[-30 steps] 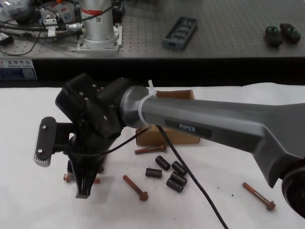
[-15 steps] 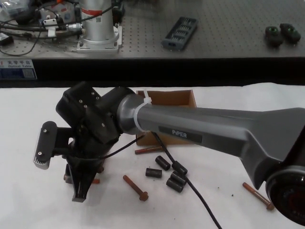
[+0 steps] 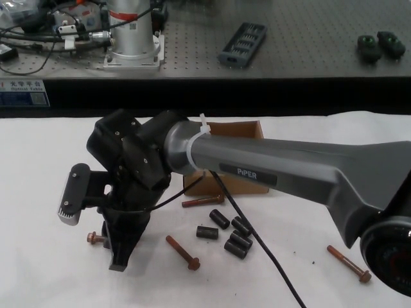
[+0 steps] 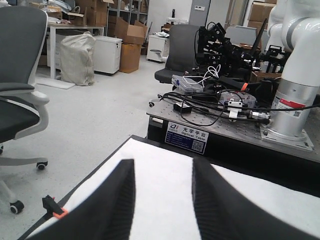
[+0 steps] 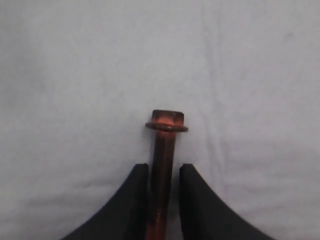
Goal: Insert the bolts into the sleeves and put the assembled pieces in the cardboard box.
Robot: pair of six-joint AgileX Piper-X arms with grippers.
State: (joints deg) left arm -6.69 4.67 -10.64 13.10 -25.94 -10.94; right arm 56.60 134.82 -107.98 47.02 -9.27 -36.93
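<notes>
In the high view my right gripper [image 3: 122, 260] points down at the white cloth left of centre, over a rust-red bolt [image 3: 96, 237] whose head sticks out beside it. In the right wrist view its fingers [image 5: 132, 200] are closing in from both sides of the bolt's shaft [image 5: 164, 150], which lies on the cloth. Several black sleeves [image 3: 228, 234] lie in a cluster at centre. The cardboard box [image 3: 237, 131] stands behind them, partly hidden by the arm. My left gripper [image 4: 162, 200] is open with nothing between its fingers and faces out over the bench edge.
Other loose bolts lie on the cloth: one [image 3: 183, 252] near the gripper, one [image 3: 202, 201] in front of the box, one [image 3: 347, 263] at the right. A black cable [image 3: 257, 244] trails across the sleeves. A metal breadboard bench [image 3: 289, 38] with gear stands behind.
My right gripper has shifted a little to the right and its wrist has turned. The bolt's head now shows to its left.
</notes>
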